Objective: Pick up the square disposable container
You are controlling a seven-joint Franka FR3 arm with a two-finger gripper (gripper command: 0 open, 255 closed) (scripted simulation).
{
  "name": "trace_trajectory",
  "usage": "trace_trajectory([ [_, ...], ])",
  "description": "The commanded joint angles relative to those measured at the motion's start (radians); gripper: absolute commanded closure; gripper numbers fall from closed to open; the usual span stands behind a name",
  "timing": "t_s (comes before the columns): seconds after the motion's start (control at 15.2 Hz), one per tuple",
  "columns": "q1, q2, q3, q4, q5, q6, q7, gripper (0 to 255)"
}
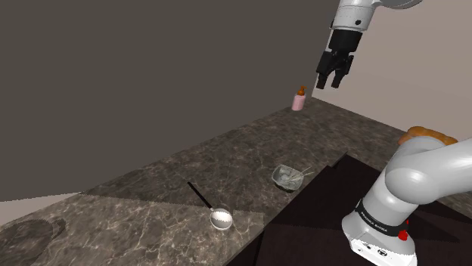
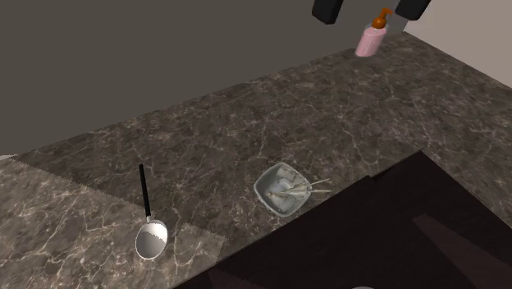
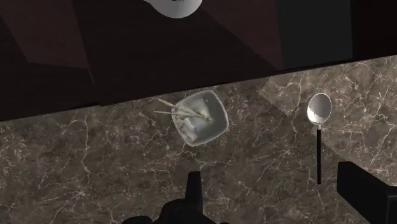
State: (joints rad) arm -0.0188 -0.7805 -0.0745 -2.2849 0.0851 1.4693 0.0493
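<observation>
Counter (image 1: pixel 151 189), dark and veined, ran along the foot of a grey wall (image 1: pixel 151 60). The white arm (image 1: pixel 423 181) rose from beside the counter's front edge. Its black gripper (image 1: pixel 331 85) hung high above the counter, fingers (image 2: pixel 328 10) apart and clasping nothing. A ladle (image 2: pixel 152 238) with a thin black handle lay on the counter, its bowl close to the front edge. The square container (image 2: pixel 283 189), pale grey, sat upright on the counter just inside that same front edge, well apart from the ladle, with thin pale sticks (image 2: pixel 316 190) poking over its rim. A small pink bottle (image 2: pixel 371 38) with an orange pump stood at the counter's back, by the wall.
</observation>
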Motion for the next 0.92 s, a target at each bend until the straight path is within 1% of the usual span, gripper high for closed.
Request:
trace_trajectory([
  [0.0,0.000,0.000,0.000,0.000,0.000,0.000,0.000,0],
  [0.46,0.020,-0.001,-0.069,-0.229,-0.031,0.224,-0.166,0],
  [0.86,0.041,0.073,-0.137,-0.375,-0.052,0.440,-0.314,0],
])
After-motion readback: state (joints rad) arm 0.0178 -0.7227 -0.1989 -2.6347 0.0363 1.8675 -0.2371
